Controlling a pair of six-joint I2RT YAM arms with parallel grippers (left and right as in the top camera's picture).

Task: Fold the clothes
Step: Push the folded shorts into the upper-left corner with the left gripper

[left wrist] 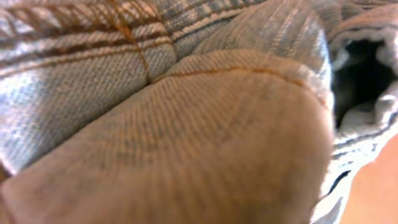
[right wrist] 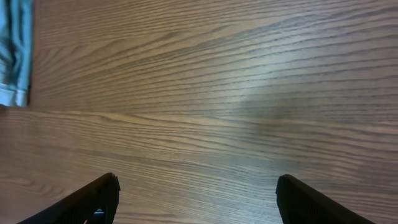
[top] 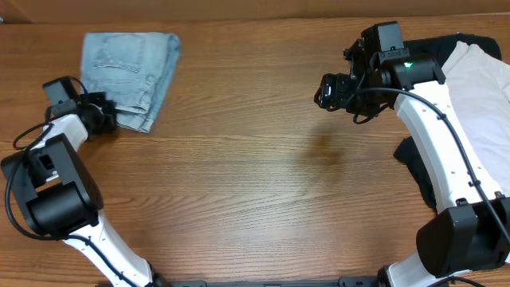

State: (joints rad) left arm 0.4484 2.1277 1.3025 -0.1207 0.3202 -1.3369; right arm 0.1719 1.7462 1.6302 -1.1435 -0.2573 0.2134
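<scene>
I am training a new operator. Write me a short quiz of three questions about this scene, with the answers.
1. True or false: the denim shorts lie folded near the left arm.
2. The right jaws are: A open over bare table; B shut on the shorts; C shut and empty.
3. Fill in: beside the right arm, a pale garment lies on a ___ one.
Key: 1 true; 2 A; 3 black, the black garment.
</scene>
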